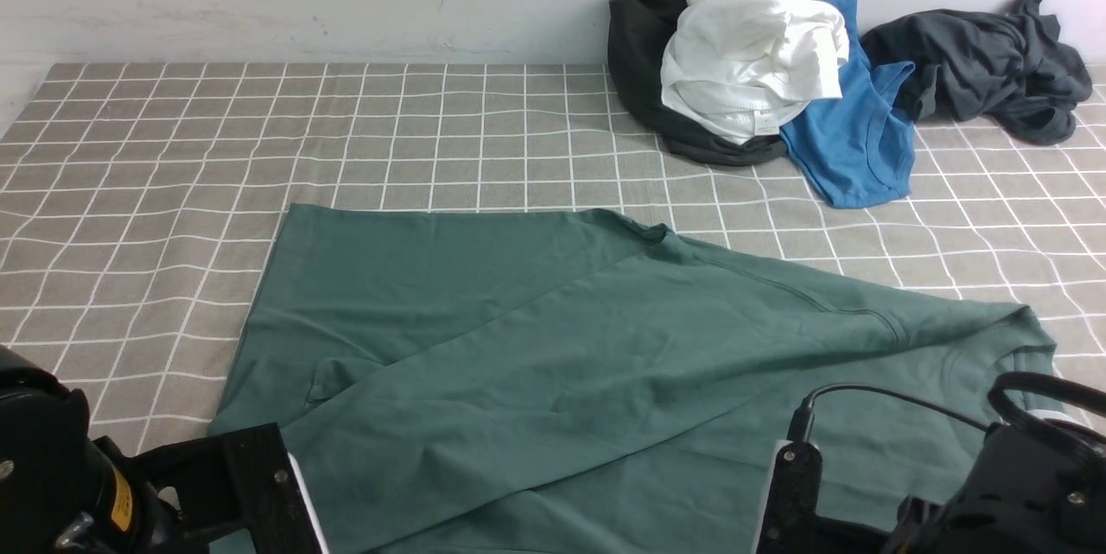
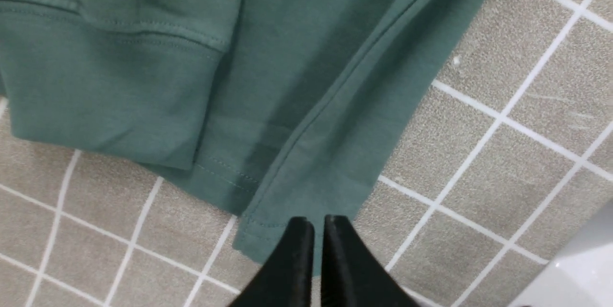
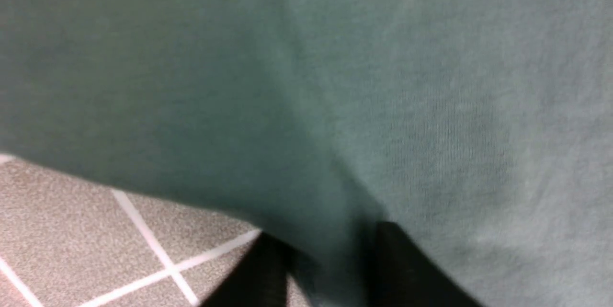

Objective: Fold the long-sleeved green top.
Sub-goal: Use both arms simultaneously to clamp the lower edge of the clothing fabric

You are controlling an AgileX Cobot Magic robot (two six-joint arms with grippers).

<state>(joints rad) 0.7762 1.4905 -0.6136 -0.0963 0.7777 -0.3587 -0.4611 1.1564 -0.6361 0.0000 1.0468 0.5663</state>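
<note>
The green long-sleeved top (image 1: 562, 347) lies spread across the near half of the checked tablecloth (image 1: 259, 130), with one sleeve laid diagonally over the body. Its neckline is at the right, by my right arm. My left gripper (image 2: 318, 223) is shut, its tips over the hem corner of the green long-sleeved top (image 2: 297, 106); I cannot tell whether any cloth is pinched. The sleeve cuff (image 2: 110, 82) lies beside that corner. My right gripper (image 3: 330, 244) has a raised fold of the green long-sleeved top (image 3: 335, 82) between its fingers. In the front view, my left gripper (image 1: 259, 485) and right gripper (image 1: 791, 493) sit at the bottom edge.
A pile of clothes sits at the back right against the wall: a black garment (image 1: 639, 44), white garments (image 1: 752, 53), a blue shirt (image 1: 855, 139) and a dark grey garment (image 1: 985, 61). The table's white edge (image 2: 574, 268) runs close to my left gripper.
</note>
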